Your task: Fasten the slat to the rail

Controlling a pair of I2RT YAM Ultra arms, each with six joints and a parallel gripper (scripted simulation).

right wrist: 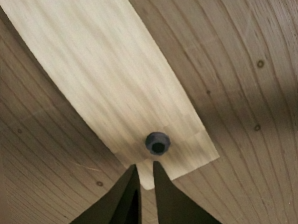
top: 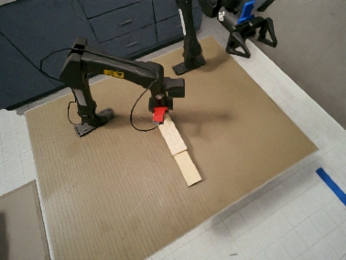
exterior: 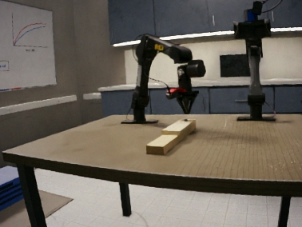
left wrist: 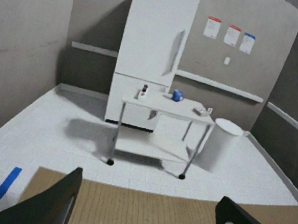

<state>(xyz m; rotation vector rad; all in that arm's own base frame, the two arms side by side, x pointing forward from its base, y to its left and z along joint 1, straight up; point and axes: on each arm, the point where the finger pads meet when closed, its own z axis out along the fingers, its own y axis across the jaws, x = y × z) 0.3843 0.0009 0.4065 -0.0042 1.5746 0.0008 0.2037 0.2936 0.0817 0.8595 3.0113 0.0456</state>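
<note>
Two pale boards overlap on the tabletop (top: 110, 183) (exterior: 100, 140) (right wrist: 250, 175), the slat (top: 172, 137) (exterior: 180, 126) (right wrist: 105, 70) on top of the rail (top: 189, 170) (exterior: 156, 149), with a dark nut (exterior: 186, 120) (right wrist: 157, 143) near the slat's end. Close above that end, the right fingers (top: 157, 123) (exterior: 186, 113) are nearly closed and empty; the left fingers (top: 263, 50) (exterior: 252, 29) stand wide open, holding nothing.

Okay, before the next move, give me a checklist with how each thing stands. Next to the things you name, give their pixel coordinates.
1. Slat (top: 171, 135) (exterior: 180, 127) (right wrist: 100, 65) lying on the rail (top: 188, 168) (exterior: 156, 149): ok.
2. Nut (right wrist: 150, 140) sitting over the slat, around the dark bolt centre (right wrist: 158, 147): ok.
3. Nut tight enough to clamp the slat: cannot tell.
4. Right claw (top: 158, 122) (exterior: 187, 113) (right wrist: 145, 166) gripping the nut: not ok; it's shut on nothing.
5. Left claw (top: 258, 50) (exterior: 252, 29) (left wrist: 151, 185) open and away from the slat: ok.
</note>
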